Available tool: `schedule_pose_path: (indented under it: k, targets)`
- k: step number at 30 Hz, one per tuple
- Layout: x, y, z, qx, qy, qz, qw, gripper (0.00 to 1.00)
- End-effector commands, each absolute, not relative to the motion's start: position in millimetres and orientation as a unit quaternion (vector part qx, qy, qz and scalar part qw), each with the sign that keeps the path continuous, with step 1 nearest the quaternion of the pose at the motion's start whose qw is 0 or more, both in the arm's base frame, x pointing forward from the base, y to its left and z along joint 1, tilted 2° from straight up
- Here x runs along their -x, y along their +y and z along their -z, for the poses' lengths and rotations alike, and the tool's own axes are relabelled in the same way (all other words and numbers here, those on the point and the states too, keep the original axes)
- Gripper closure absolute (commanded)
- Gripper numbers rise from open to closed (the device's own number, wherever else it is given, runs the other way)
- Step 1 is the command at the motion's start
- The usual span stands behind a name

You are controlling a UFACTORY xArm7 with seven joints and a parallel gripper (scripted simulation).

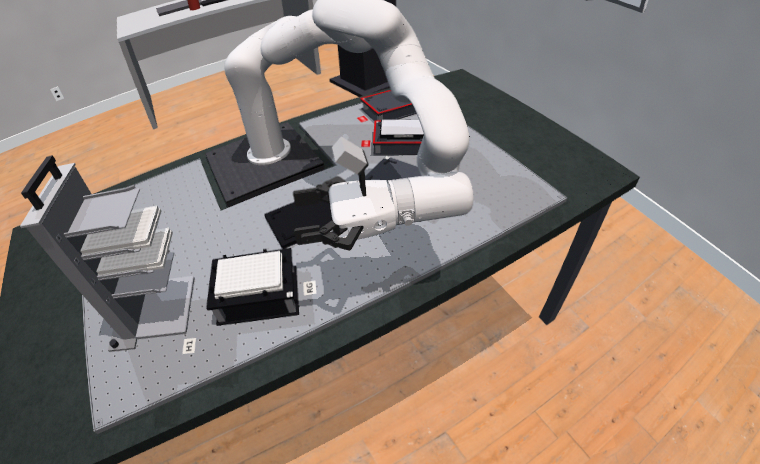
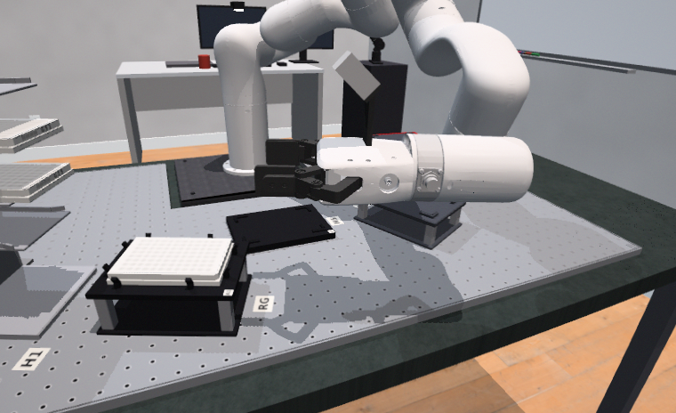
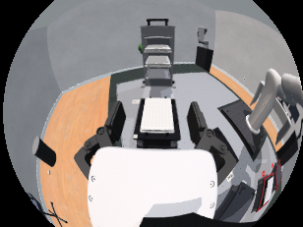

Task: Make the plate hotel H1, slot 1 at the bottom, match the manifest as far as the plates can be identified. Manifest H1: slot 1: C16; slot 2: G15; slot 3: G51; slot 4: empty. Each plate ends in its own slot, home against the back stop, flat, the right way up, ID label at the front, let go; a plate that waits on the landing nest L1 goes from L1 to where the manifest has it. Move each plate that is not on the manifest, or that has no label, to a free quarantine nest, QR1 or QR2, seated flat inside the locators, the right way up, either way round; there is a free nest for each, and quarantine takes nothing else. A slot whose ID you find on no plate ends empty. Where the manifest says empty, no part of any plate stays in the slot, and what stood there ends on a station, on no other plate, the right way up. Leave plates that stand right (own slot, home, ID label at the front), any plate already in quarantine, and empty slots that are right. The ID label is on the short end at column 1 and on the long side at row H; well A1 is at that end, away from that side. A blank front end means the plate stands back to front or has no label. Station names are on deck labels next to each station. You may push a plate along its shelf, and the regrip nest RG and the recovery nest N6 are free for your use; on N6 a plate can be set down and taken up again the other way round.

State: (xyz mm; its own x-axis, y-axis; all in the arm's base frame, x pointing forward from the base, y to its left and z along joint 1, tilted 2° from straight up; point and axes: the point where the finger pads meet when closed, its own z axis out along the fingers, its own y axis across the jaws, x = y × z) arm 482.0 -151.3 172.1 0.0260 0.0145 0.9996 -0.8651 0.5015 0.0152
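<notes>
Presently, a white well plate (image 2: 170, 260) is sitting flat on the raised regrip nest RG (image 2: 169, 297), ahead of and below the fingertips, its ID not legible. Beyond it, hotel H1 (image 1: 54, 242) is showing two gridded plates (image 1: 126, 230) on its middle shelves, with the top and bottom shelves apparently bare; their labels cannot be read, so the manifest match is judged unfinished. One plate is already resting in a red-framed quarantine nest (image 1: 399, 135) behind the wrist. The gripper (image 2: 278, 172) is hovering level, fingers spread wide and holding nothing, pointing toward RG over a low black nest (image 2: 278, 225). Open deck lies between fingertips and plate; RG's corner locators (image 2: 189, 281) and the hotel's shelf edges are the nearest obstructions.
</notes>
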Motion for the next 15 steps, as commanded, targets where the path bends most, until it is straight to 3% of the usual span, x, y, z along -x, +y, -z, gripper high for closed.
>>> schedule_pose_path:
  k: [1,15]
  targets:
    - [-486.7,-144.7,-173.8,-0.352,-0.603,-0.354,0.622,0.00]
    - [-496.7,-127.4,-173.3,-0.352,-0.603,-0.354,0.622,0.00]
